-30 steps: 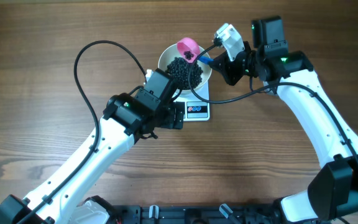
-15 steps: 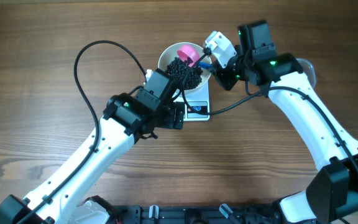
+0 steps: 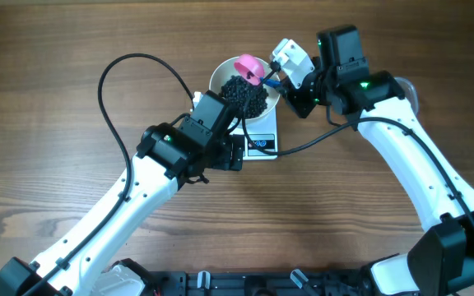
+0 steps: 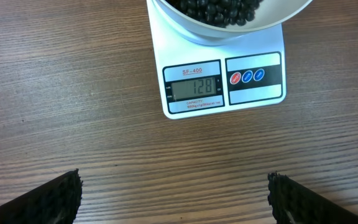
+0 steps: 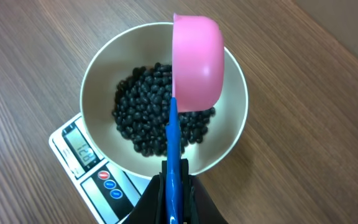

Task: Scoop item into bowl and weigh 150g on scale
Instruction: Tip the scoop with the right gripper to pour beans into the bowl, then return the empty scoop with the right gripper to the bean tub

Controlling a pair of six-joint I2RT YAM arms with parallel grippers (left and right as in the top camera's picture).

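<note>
Right tool (image 5: pixel 178 186) is clamped on the pink scoop (image 5: pixel 196 62) by its handle, over the bowl (image 5: pixel 92 81) — the item (image 5: pixel 142 118) lies heaped inside. Left tool (image 4: pixel 176 196) hangs with jaws wide apart, just before the scale (image 4: pixel 253 93) that carries the bowl.

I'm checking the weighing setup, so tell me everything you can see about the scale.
The scale is a small, flat, white rectangle, plastic by the look of it, lying level on the wooden table. Its front edge carries a grey display marked SF-400, whose digits read 128. Beside the display is a panel with three round buttons, one red and two blue. The white bowl of black beans sits on its platform and covers most of it. Nothing else touches it.
</note>
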